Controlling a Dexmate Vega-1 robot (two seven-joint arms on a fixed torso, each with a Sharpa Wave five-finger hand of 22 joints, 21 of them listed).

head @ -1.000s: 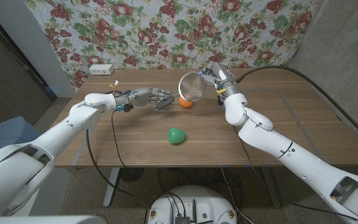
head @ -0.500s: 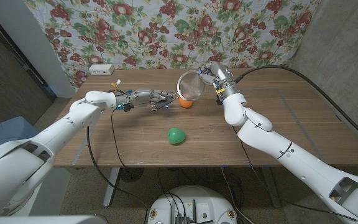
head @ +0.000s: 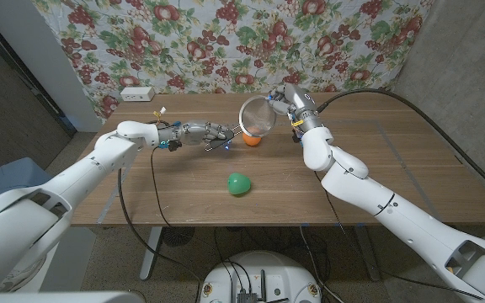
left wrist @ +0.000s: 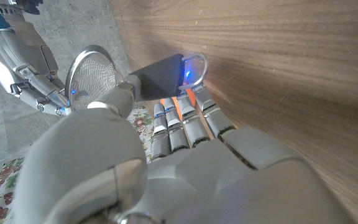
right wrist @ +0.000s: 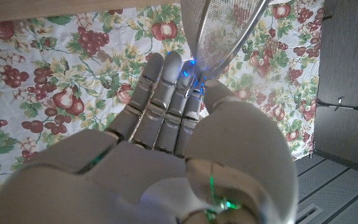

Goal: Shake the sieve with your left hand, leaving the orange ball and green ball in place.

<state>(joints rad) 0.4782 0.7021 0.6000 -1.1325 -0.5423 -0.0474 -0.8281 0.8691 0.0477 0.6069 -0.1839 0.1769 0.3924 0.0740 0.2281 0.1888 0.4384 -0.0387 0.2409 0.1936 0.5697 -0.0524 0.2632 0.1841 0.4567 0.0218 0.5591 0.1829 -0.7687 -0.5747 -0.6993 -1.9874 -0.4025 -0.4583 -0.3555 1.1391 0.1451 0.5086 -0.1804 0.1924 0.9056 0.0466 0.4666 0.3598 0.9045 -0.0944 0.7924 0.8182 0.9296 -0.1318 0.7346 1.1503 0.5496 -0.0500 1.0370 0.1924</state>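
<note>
Looking down from the head view: sieve [head: 257, 115] raised off the wooden table [head: 394, 168] and tipped on edge above the orange ball [head: 252, 140], mesh bowl at the right hand [head: 286, 99], dark handle reaching toward the left hand [head: 205, 132]. Orange ball on the wood directly below the bowl; green ball [head: 240, 183] well apart, nearer the front edge. Judged from this: both balls out of the sieve and lying on the table, sieve lifted, so the shake either under way or about to begin; not possible to say from one moment how much shaking is left. Left arm stretched low across the table from the left, hand level with the handle. Right arm reaching up from the lower right, hand at the far rim of the bowl.

Turning to the left wrist view: thumb and fingers [left wrist: 185, 124] still part open around the dark handle [left wrist: 160, 76], closing on it, wire loop poking out past them, mesh bowl beyond and the other hand's fingers next to it. Not yet a firm hold, by the look of it.

Moving to the right wrist view: fingers [right wrist: 166, 81] extended nearly straight up to the wire rim of the bowl [right wrist: 219, 31], tips at its edge. Holding the sieve by the rim.
</note>
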